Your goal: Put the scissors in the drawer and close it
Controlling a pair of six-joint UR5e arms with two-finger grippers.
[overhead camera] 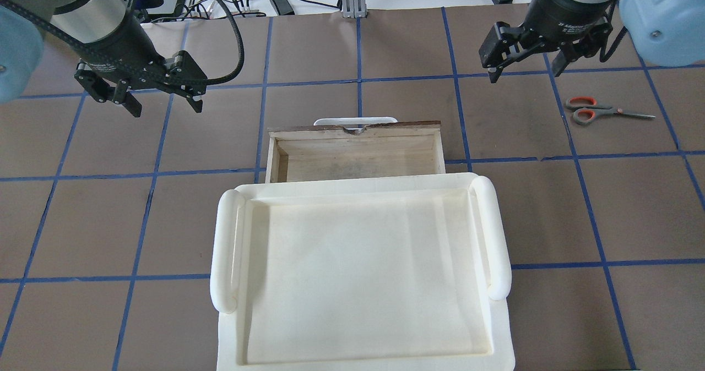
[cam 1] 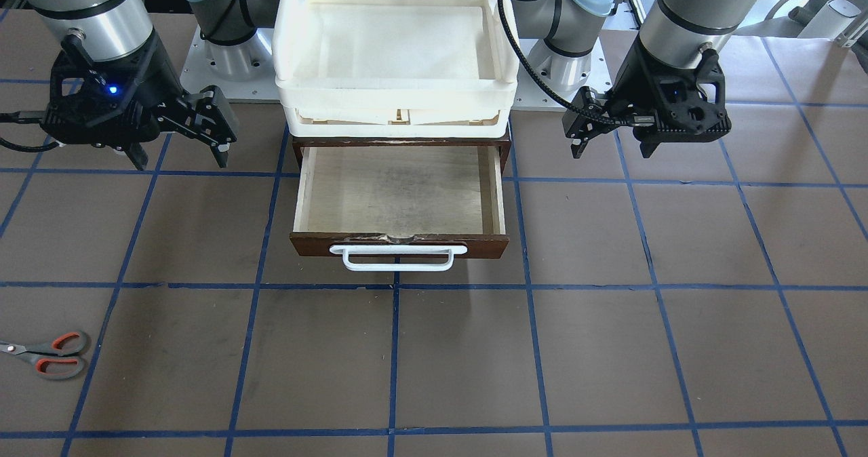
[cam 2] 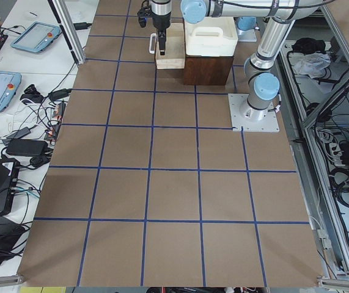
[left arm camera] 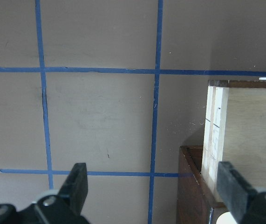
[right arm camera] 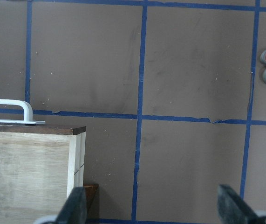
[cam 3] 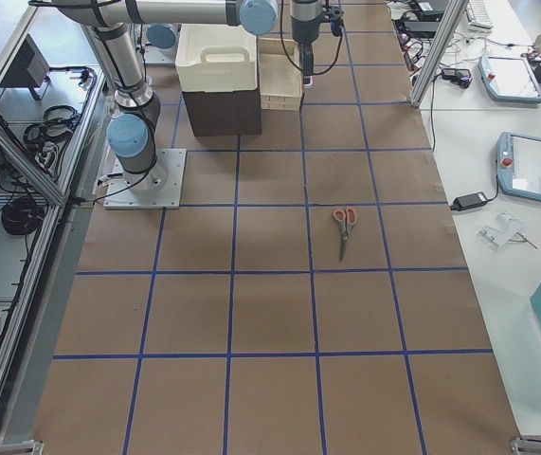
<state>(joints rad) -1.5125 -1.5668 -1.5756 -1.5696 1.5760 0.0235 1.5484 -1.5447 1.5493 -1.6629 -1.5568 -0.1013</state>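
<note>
— What stands at the far end of the brown, blue-gridded tabletop [cam 2: 174, 189]?
— A small dark brown wooden cabinet [cam 2: 208, 70] with a cream-white plastic tray [cam 2: 209, 36] on top. Its pale plywood drawer [cam 2: 169, 56] is pulled out.
— And the near arm?
— Its black left gripper [cam 2: 161, 50] hangs to the left of the drawer, fingers pointing down. Their spread is wide.

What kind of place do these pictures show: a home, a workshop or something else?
Probably a robotics laboratory. A left arm and a right arm stand at a table marked with a blue tape grid, and side benches hold teach pendants and loose cables.
</note>
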